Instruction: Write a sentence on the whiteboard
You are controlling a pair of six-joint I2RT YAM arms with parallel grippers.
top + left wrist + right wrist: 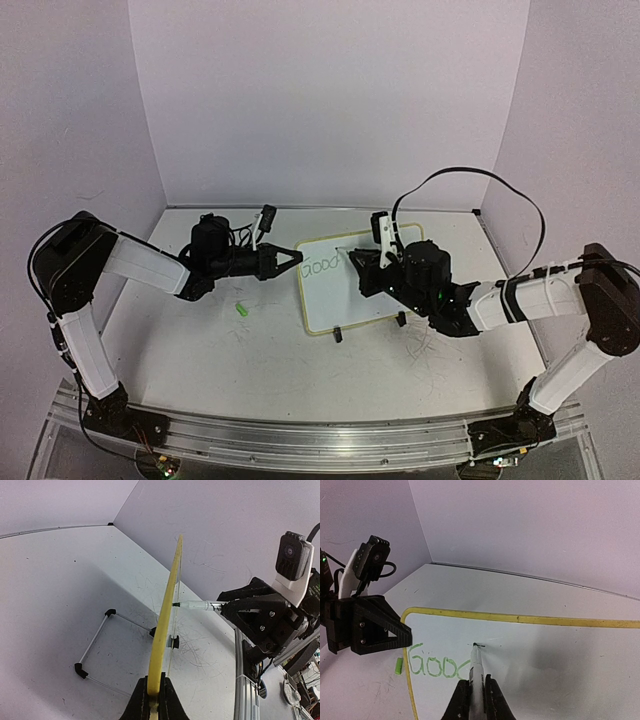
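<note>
The sentence (pixel 437 666) has its fourth letter half hidden behind the marker (pixel 476 670).

Whiteboard (pixel 545 670) smooth, white, slight sheen; rim (pixel 520 618) yellow plastic — tabletop (pixel 250 370) matt, scratched.

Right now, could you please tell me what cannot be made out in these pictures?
1. Right wrist view: the marker in the right gripper covers part of the last letter of the sentence.
2. Left wrist view: the whiteboard, clamped by the left gripper, shows edge-on, so its writing face is unseen.
3. Right wrist view: the board's lower and right edges are cut off by the frame.
</note>
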